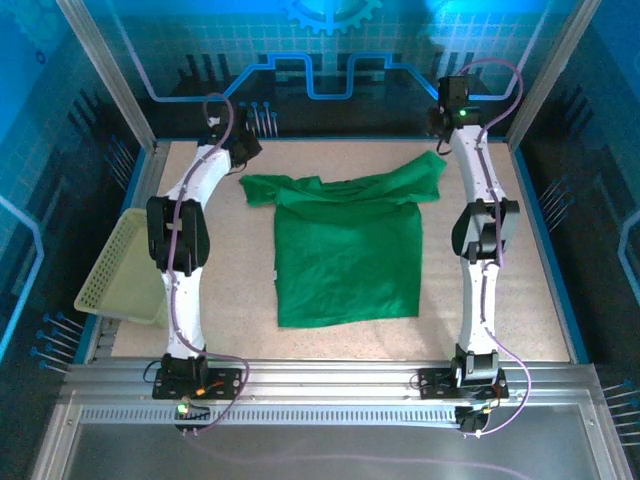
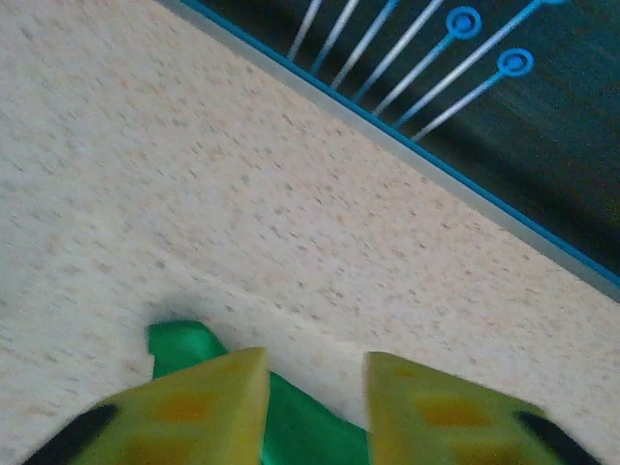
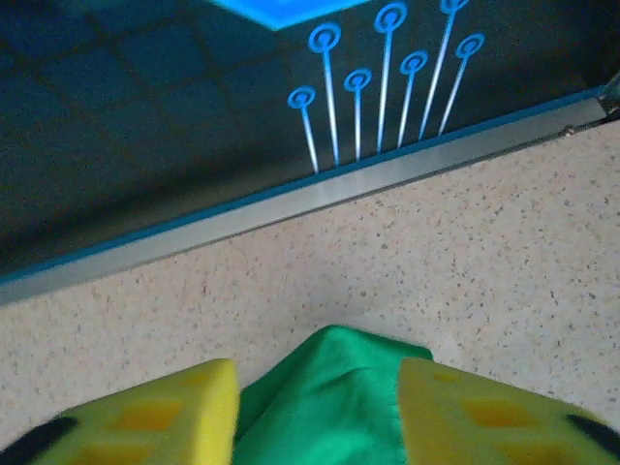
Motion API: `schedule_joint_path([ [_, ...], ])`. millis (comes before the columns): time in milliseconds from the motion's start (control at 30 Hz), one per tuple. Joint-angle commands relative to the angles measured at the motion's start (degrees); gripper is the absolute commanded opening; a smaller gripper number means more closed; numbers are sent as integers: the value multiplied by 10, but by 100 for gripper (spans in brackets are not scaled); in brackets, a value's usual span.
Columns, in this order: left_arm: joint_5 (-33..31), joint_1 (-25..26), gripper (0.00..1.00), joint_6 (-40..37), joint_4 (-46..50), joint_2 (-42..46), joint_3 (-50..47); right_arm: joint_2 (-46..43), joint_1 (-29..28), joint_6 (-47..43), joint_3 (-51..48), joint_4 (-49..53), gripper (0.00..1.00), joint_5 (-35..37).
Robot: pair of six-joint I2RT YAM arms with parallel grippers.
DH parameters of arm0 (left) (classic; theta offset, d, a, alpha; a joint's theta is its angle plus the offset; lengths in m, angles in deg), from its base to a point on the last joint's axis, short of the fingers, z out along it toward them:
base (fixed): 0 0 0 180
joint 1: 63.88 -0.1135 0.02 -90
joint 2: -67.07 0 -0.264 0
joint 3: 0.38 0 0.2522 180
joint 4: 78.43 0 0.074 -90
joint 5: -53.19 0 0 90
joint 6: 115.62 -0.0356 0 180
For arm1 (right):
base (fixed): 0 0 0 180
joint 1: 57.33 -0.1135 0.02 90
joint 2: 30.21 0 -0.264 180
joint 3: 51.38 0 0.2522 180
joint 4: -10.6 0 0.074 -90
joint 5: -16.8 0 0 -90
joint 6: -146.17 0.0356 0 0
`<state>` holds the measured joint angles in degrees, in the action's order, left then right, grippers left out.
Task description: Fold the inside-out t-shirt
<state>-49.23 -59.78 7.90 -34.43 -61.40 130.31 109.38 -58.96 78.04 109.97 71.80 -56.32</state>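
The left fingers, blunt yellow pads at the bottom of the left wrist frame, stand spread. A sleeve tip of the plain bright-green soft fabric t-shirt lies in the gap between them and under the left-hand pad. The right fingers, matching yellow pads low in the right wrist frame, are also spread; a fold of green cloth shows across their gap, though the low angle leaves it uncertain how close it lies to the pads and whether it touches either. In the top frame the shirt lies flat at the centre of the speckled beige desk, sleeves toward the upper edge, one arm reaching each sleeve. A pale yellow-green perforated plastic basket sits tilted at the frame's left.
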Motion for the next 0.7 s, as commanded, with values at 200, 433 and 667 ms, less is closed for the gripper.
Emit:
schedule_joint_path([
  [200, -22, 7, 57, -31, 99, 176, -83, -224, -5, -9, -240, 5, 70, -45],
  [433, -24, 137, 61, -7, 26, 393, -391, -492, -86, 35, -626, -77, 74, -84],
  [667, -50, 329, 65, -63, 26, 495, -567, -658, -175, 79, -885, -89, 73, -96],
])
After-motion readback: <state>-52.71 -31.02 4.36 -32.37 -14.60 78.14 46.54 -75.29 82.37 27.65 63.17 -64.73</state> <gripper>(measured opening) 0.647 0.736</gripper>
